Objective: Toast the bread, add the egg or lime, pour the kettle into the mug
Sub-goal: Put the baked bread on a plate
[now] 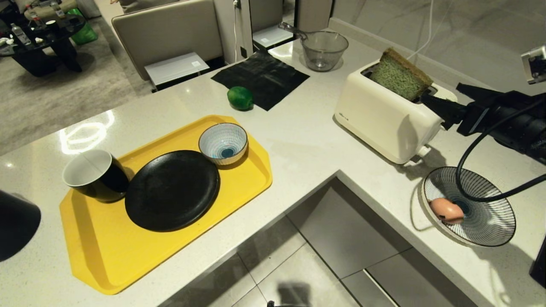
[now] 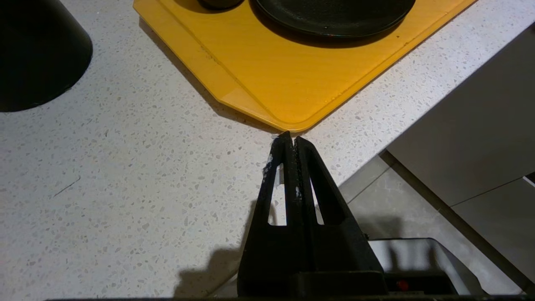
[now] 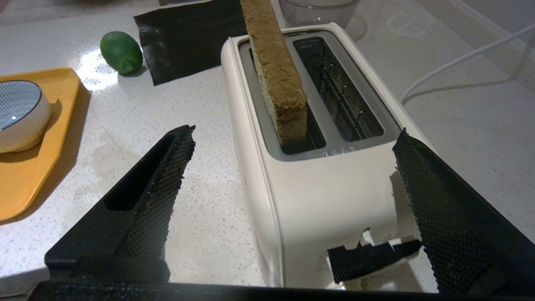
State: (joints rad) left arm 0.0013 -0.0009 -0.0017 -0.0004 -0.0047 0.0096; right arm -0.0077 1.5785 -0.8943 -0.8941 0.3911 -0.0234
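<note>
1. while the bread [image 1: 400,75] stands in the white toaster [image 1: 386,123], leaning and only part way down in the slot nearer the tray side, the toasting step looks to be the one in hand; the second slot is bare.
2. the right gripper [image 3: 292,167] hangs over the lever end of the toaster with its jaws spread wide and nothing between them; in the head view its arm reaches in from the right, with one fingertip [image 1: 431,103] close beside the bread's lower corner.
3. the left gripper [image 2: 289,140] is parked over the bare counter by the near corner of the yellow tray [image 1: 106,260], its jaws pressed together on nothing.
4. my judgement: the slice is placed but not seated, and the lever [image 1: 423,151] at the toaster's end does not look pressed. the next move likely calls for the right claw to nudge the bread upright and deeper, or to come down on the lever; it should avoid catching the slice's crust on the slot edge.
5. the egg [image 1: 446,210] lies in the striped plate [image 1: 490,230] on the counter near the toaster; the lime [image 1: 240,97] sits on the counter just beside the black cloth [image 1: 264,74].
6. the mug [image 1: 94,175] stands on the tray next to the black plate [image 1: 172,190] and the striped bowl [image 1: 223,143].
7. the kettle [image 1: 17,224] shows only as a dark shape at the left edge, well apart from the toaster.
</note>
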